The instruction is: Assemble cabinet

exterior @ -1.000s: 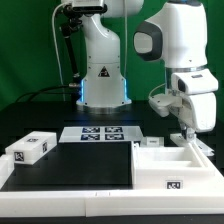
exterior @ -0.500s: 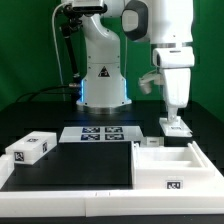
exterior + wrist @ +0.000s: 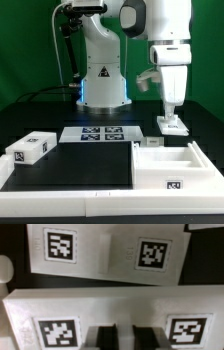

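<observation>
the cabinet is far from assembled, and most of its parts lie loose and apart on the dark surface (image 3: 80,165). the largest part, the cabinet body (image 3: 160,176), sits at the exterior view's lower right. it is an open white box with its hollow facing up and nothing fitted inside. a small block (image 3: 172,126) stands just behind the body, near its far edge on the exterior view's right. a second block (image 3: 30,150) lies well apart at the exterior view's left, to the left of the marker board (image 3: 97,133). no join between any two parts shows, so by this judgement nearly all the fitting is left to do. the step in hand looks like fetching the flat white part.

the arm (image 3: 168,40) hangs to the right of that small block, with the jaws holding up a flat white tagged part. in the wrist view two dark finger tips sit close together against a white tagged face (image 3: 60,308). they pinch the part between them.

the body's long axis seems to run across the exterior view, from left to right. one tagged wall faces the camera and the opening faces upward. the small block lies flat, with a tagged side turned up.
</observation>
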`<state>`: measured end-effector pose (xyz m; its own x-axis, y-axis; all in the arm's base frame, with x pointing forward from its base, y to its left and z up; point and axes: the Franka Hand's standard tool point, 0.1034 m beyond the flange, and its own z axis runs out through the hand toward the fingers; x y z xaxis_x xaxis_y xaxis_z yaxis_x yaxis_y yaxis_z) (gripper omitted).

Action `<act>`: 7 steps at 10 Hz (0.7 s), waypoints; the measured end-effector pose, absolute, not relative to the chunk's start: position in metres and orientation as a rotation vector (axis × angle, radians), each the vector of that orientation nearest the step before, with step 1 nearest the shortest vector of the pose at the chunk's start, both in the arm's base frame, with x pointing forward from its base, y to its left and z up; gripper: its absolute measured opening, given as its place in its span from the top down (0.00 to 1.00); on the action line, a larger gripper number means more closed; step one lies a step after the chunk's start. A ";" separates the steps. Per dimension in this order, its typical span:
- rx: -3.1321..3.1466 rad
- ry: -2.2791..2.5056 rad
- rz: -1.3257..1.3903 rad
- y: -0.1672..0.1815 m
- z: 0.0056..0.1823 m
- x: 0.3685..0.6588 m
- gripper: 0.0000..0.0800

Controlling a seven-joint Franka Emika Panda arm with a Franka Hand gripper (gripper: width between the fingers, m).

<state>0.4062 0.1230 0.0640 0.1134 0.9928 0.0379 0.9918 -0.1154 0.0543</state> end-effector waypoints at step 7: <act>2.405 2.003 0.098 0.125 0.062 0.415 0.91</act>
